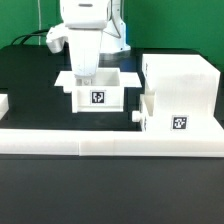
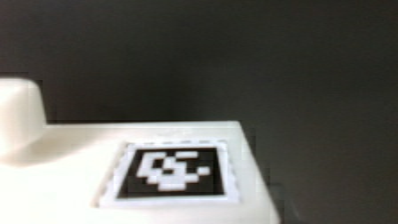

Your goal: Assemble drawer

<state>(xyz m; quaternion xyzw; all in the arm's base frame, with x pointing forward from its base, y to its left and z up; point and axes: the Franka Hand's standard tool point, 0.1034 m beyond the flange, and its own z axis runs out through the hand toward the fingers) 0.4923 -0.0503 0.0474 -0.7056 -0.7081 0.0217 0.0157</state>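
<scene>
A white knobbed tray box (image 1: pixel 97 92) is held by my gripper above the black table in the middle of the exterior view, its tag (image 1: pixel 98 97) facing the camera. My gripper (image 1: pixel 83 77) reaches down from above to the tray's far wall, on the exterior view's left side; its fingers are too small to read. The large white casing (image 1: pixel 182 80) stands at the exterior view's right, with the second tray box (image 1: pixel 165 118) and its knob (image 1: pixel 135 117) at its left side. The wrist view shows a white tagged face (image 2: pixel 173 170) and a rounded white knob (image 2: pixel 15 118); no fingers show there.
A long low white border rail (image 1: pixel 110 142) runs across the front of the table. A small white part (image 1: pixel 3 103) shows at the exterior view's left edge. Black cables lie behind the arm at the back left.
</scene>
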